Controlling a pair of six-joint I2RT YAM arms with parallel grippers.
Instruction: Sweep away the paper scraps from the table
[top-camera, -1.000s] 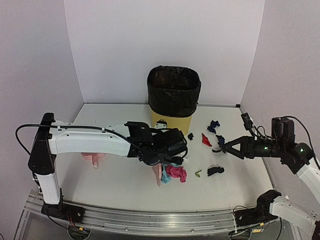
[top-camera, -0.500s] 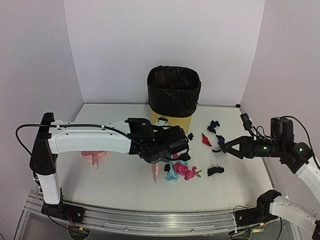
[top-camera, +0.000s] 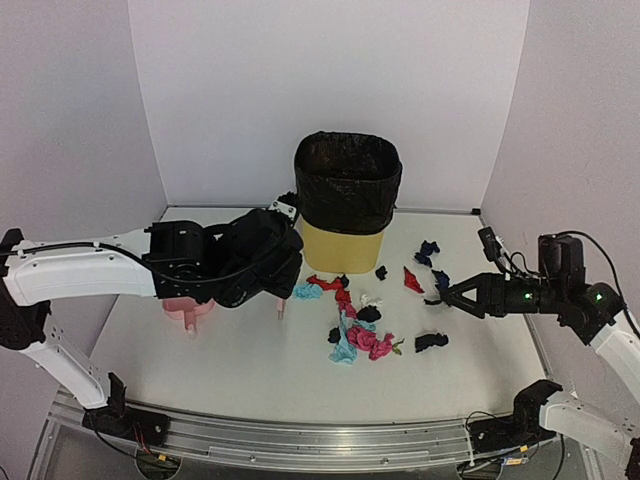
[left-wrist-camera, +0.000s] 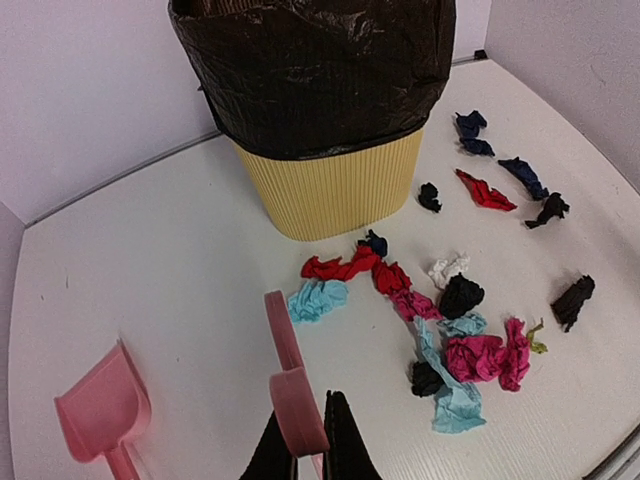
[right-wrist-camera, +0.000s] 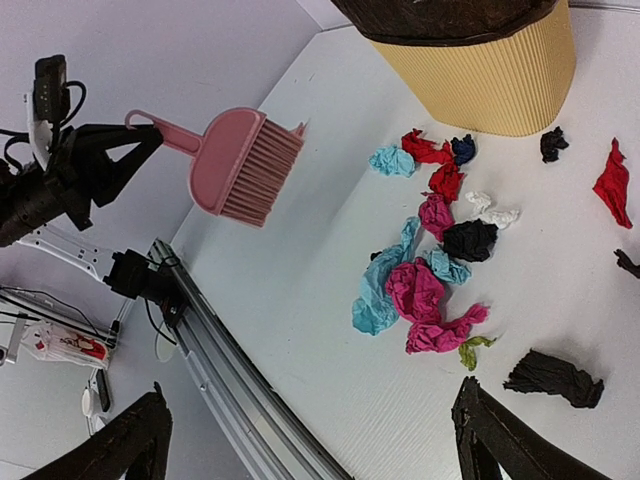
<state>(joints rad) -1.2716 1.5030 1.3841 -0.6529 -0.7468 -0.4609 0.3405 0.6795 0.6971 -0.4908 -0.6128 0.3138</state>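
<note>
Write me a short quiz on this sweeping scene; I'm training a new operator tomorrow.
1. True or false: the right gripper holds the pink brush.
2. What colour is the bag lining the bin?
3. Where is the pink dustpan? A) in the bin B) on the table, apart from the paper scraps C) in the right gripper
Key: 1 false: the left gripper is shut on its handle; the right is open and empty. 2 black. 3 B.

Bright even overhead light, soft faint shadows, sharp focus, wide-angle distortion in wrist views
</note>
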